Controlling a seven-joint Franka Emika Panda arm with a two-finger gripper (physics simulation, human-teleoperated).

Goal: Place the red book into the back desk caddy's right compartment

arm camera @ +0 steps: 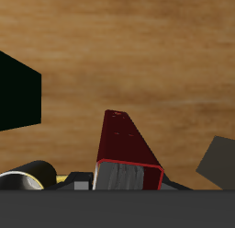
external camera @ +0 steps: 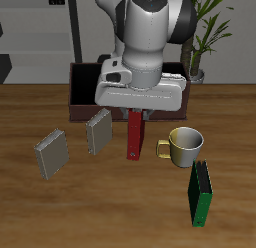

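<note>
Red book (external camera: 134, 135) grasped by fingers (external camera: 135, 114), upright, apparently lifted just above desk (external camera: 100, 207) beside mug (external camera: 185, 145). Remaining: carry to back caddy (external camera: 80, 92), lower into right compartment.

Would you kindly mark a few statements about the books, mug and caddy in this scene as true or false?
1. The red book stands on end under the gripper. True.
2. The red book is already in the back desk caddy. False: it is in front of the caddy, over the table.
3. The mug lies tipped over. False: it stands upright.
4. Two grey books lie side by side. True.
5. The green book rests inside the mug. False: it sits nearer the table's front edge.
</note>
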